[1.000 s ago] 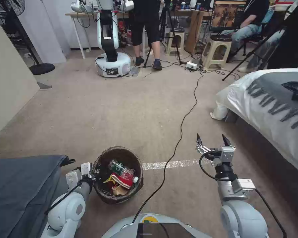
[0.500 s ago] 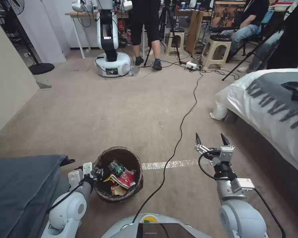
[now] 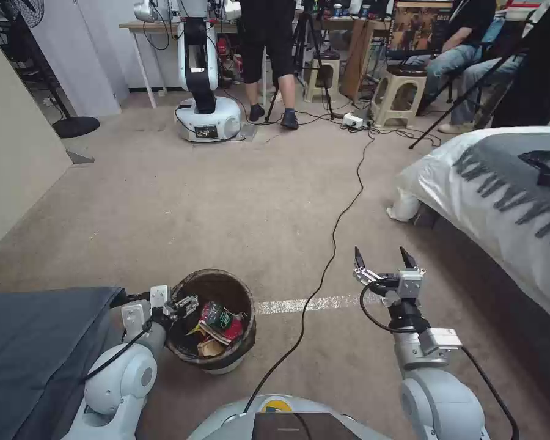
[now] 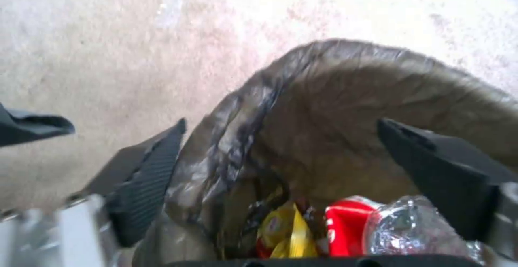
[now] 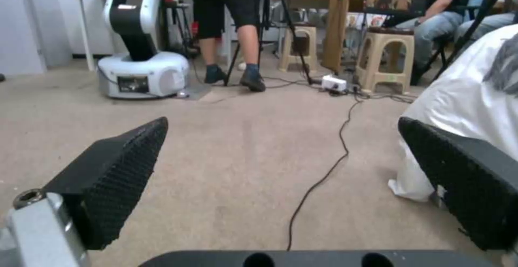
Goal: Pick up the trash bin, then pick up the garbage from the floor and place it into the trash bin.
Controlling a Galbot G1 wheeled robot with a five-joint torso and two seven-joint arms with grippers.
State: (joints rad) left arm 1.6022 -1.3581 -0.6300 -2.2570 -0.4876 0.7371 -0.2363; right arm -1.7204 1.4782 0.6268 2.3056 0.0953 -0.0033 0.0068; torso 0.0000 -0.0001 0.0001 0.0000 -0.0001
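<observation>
The trash bin [image 3: 226,365] stands on the carpet just ahead of me on the left, white below its dark bag. The bag's rim [image 4: 226,145] runs between my left gripper's spread fingers. My left gripper [image 3: 186,304] [image 4: 281,125] is open at the bin's left rim, one finger [image 4: 145,178] outside the bag and the other finger [image 4: 448,170] inside. The garbage [image 3: 217,322] lies in the bin as red, green and yellow wrappers, and up close I see a yellow pack [image 4: 286,230], a red one [image 4: 345,226] and a silver one [image 4: 410,226]. My right gripper [image 3: 379,260] [image 5: 281,178] hovers open and empty above the carpet to the right.
A black cable [image 3: 331,253] crosses the carpet between bin and right arm, over a pale tape strip [image 3: 311,302]. A bed [image 3: 501,189] fills the right side. A dark grey surface [image 3: 36,348] is at my left. Another robot [image 3: 205,79], stools and people are far ahead.
The left gripper's fingers have spread apart at the bin's rim. The bin's white base now shows. The whole view has hardly shifted.
</observation>
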